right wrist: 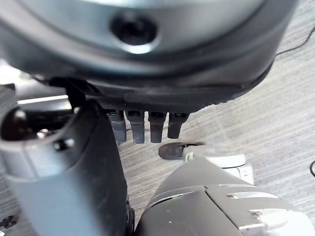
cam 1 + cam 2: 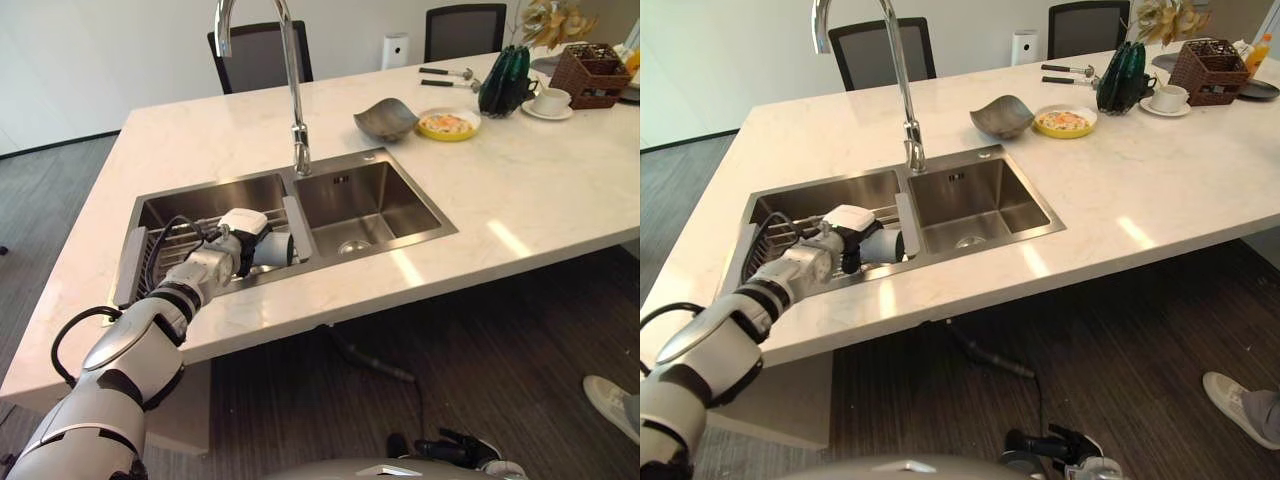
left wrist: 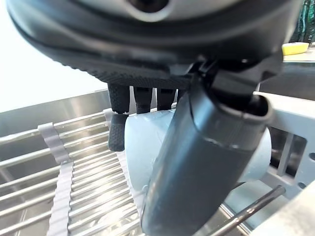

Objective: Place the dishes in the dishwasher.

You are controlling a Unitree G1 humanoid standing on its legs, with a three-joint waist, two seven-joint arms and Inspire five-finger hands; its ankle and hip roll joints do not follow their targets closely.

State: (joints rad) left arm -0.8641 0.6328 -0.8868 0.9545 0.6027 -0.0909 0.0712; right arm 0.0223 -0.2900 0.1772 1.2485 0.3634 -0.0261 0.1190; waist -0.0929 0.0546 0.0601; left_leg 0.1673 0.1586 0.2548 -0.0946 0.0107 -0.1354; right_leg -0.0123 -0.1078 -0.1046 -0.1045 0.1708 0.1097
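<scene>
My left hand (image 2: 236, 243) reaches over the left sink basin and is shut on a pale grey cup (image 2: 276, 250), which lies on its side just above the wire dish rack (image 2: 160, 258). In the left wrist view the fingers (image 3: 134, 98) curl over the cup (image 3: 142, 142) and the thumb crosses in front of it. On the counter behind the sink sit a grey bowl (image 2: 386, 118), a yellow plate (image 2: 448, 124) and a white cup on a saucer (image 2: 550, 100). My right hand (image 2: 455, 446) hangs low by the floor, open and holding nothing.
A tall tap (image 2: 297, 100) rises between the two basins; the right basin (image 2: 360, 205) holds nothing. A dark green object (image 2: 505, 80), a wicker basket (image 2: 590, 72) and utensils (image 2: 445, 76) stand at the far right. A person's shoe (image 2: 612, 405) is on the floor.
</scene>
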